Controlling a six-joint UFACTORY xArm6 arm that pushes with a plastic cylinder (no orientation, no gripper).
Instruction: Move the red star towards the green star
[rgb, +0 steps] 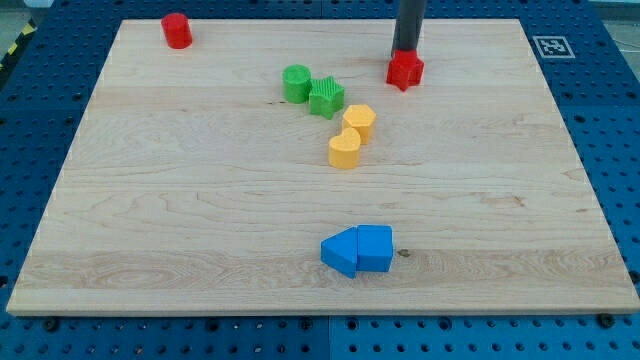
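Fingers we have none, only our tip (405, 50), touching the red star's (405, 70) upper edge at the frame's upper centre-right, likely placed to shove it. Across the desk (150, 200), the green star (326, 97) sits left and slightly lower, so we judge a leftward push remains.

The scene is lit brightly and evenly from above, with no harsh glare on the pale wooden board (200, 220). Only short, soft shadows are cast at the bases of the blocks, such as beneath the blue pair (358, 250). Focus is held sharply across the board. Slight softness is seen at the view's far top edge, and little edge distortion is noticed
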